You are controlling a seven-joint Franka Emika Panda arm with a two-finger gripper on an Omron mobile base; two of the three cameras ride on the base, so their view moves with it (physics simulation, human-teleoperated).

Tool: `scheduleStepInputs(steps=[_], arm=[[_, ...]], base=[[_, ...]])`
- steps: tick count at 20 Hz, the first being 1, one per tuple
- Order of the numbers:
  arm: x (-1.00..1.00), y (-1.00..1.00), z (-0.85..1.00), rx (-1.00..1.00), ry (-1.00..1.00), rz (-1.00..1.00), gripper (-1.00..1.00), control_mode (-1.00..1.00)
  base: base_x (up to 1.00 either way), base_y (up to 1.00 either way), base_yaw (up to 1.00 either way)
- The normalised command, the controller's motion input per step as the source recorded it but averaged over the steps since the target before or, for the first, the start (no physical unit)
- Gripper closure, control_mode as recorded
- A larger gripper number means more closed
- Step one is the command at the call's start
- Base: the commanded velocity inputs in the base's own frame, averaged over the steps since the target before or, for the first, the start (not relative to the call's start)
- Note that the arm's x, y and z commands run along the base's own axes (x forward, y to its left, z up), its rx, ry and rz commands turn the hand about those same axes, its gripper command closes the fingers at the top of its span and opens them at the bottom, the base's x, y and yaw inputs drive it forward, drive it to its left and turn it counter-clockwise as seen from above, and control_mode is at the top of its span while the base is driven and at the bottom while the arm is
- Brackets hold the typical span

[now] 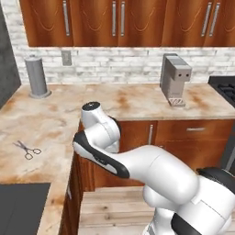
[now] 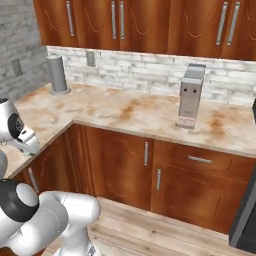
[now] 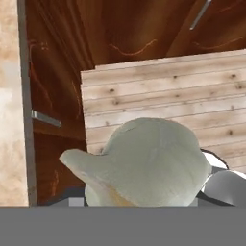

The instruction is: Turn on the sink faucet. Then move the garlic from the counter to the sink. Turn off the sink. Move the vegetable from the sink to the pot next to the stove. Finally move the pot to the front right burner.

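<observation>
The garlic (image 3: 144,163) looms large and close in the hand view, an off-white bulb with its pointed tip to the left. It hangs in the air over the wooden floor and the cabinet fronts. My gripper is shut on it, and the bulb covers the fingertips. A strip of the counter (image 3: 9,96) runs down the left edge of that view. The black sink (image 1: 23,206) lies at the lower left of the left base view, set into the counter (image 1: 46,119). A corner of the stove (image 1: 225,87) shows at the far right. The faucet and the pot are out of view.
Scissors (image 1: 27,149) lie on the counter near the sink. A grey cylinder (image 1: 36,75) stands at the back left, and a grey coffee machine (image 1: 174,78) stands near the stove. My folded arm (image 1: 98,137) hangs in front of the corner cabinets (image 2: 120,160).
</observation>
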Motion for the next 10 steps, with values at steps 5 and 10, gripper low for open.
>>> scheduleStepInputs(steps=[5,10], arm=[[0.0,0.0,0.0,0.0,0.0,0.0,1.0,1.0],[0.0,0.0,0.0,0.0,0.0,0.0,1.0,1.0]], base=[[0.03,-0.85,-0.23],[0.08,-0.93,-0.14]])
